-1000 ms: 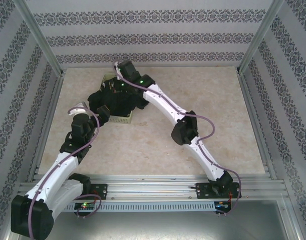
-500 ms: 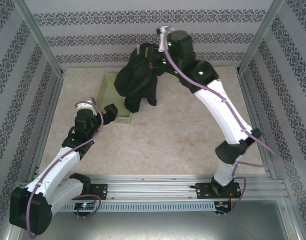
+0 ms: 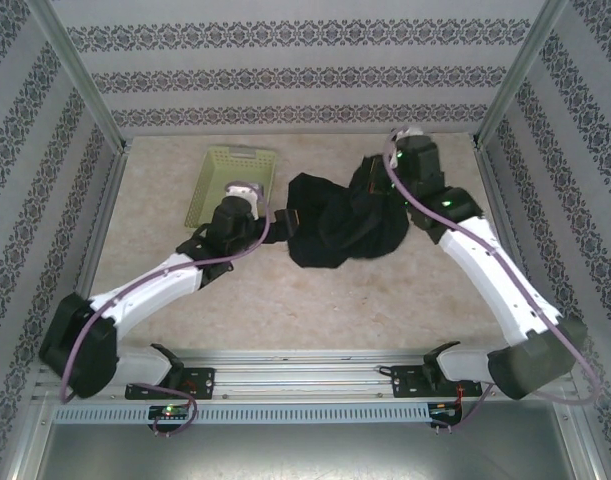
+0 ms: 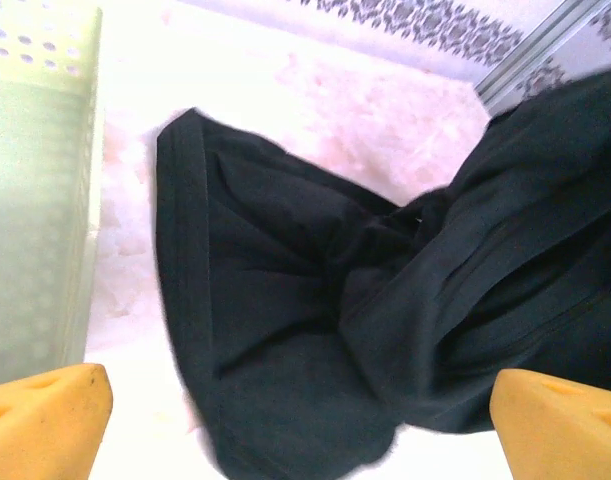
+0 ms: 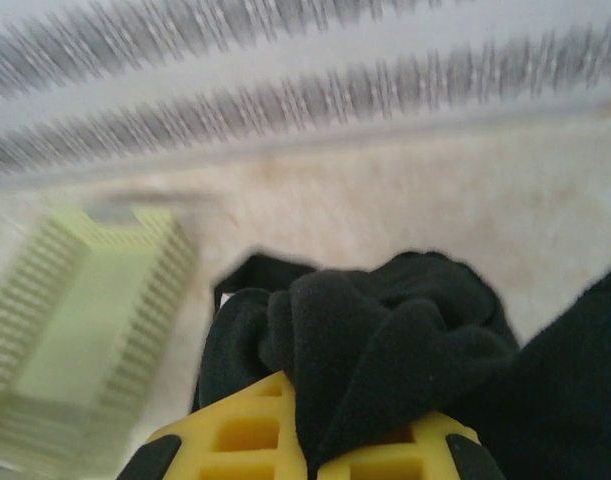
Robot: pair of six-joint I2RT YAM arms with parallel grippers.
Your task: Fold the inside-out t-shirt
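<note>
The inside-out t-shirt (image 3: 335,230) hangs black and crumpled from my raised right gripper, right of the basket. My right gripper (image 3: 371,188) is at the t-shirt's upper right, shut on a bunch of the fabric. In the right wrist view its yellow fingers (image 5: 245,432) pinch a thick fold of the t-shirt (image 5: 405,340). My left gripper (image 3: 282,216) is at the t-shirt's left edge, open. In the left wrist view the left gripper (image 4: 305,440) spans the hemmed edge of the t-shirt (image 4: 315,330), with its yellow fingertips (image 4: 45,420) wide apart.
The pale yellow-green lattice basket (image 3: 225,170) stands at the back left, close behind the left wrist; it also shows as the basket (image 4: 35,200) and the basket (image 5: 85,320). Patterned walls and metal posts enclose the table (image 3: 305,300).
My right gripper lifted the t-shirt out of the basket and swung it right over the table. The left arm swung right toward the t-shirt, its gripper still open.
</note>
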